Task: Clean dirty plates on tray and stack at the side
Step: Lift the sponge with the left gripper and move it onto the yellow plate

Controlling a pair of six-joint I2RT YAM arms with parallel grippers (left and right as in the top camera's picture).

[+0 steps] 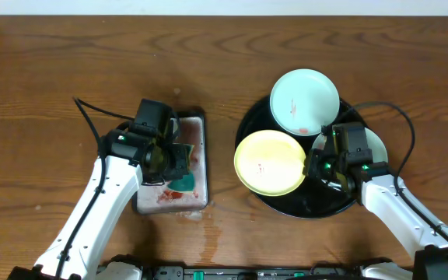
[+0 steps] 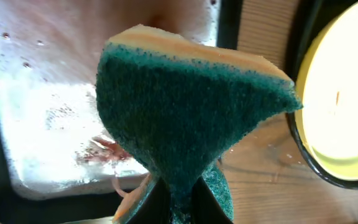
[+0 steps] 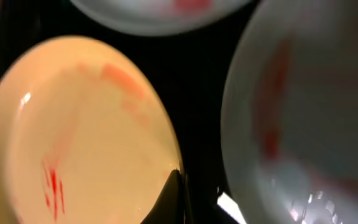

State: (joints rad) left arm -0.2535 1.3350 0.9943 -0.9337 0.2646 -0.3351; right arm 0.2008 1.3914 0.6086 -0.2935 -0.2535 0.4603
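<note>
Surface: brown wood-grain tabletop (image 1: 53,78); no plate stacked on it.
Black tray (image 1: 306,206): right of centre, holding all three plates.
Plates: yellow plate (image 1: 271,162) left, mint plate (image 1: 304,99) far, third plate (image 1: 377,145) right; all with red smears.
My left gripper (image 2: 178,200): clamped on teal sponge (image 2: 185,106), over grey metal tray (image 2: 36,143).
My right gripper (image 3: 201,202): at the yellow plate's rim; jaws shut.
Progress: I judge wiping and stacking all remain.

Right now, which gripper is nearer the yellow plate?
Right. The right gripper sits at the right rim of the yellow plate, over the black tray. The left gripper, clamping the teal sponge, is over the grey metal tray, off to the plate's left.
</note>
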